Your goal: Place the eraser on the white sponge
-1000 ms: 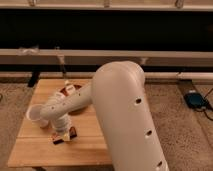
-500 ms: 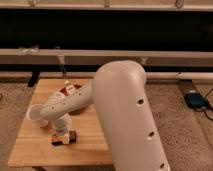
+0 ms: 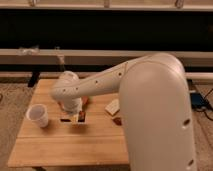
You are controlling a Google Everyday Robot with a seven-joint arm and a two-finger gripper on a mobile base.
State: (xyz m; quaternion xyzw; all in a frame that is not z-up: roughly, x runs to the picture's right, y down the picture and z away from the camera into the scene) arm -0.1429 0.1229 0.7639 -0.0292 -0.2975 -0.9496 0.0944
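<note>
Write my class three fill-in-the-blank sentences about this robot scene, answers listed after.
1. The white paper cup stands on a ____ table.
2. The gripper hangs over the table, on the cup's ____ side in the picture.
3. The white sponge lies flat on the ____, apart from the cup.
Missing words: wooden; right; table.

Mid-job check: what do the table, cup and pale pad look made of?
The table looks like light matte wood, by its tan plank tone. The cup is white and thin-rimmed, probably paper. The pad is cream and dull, possibly sponge or foam. The gripper hangs above the table, just right of the cup.
</note>
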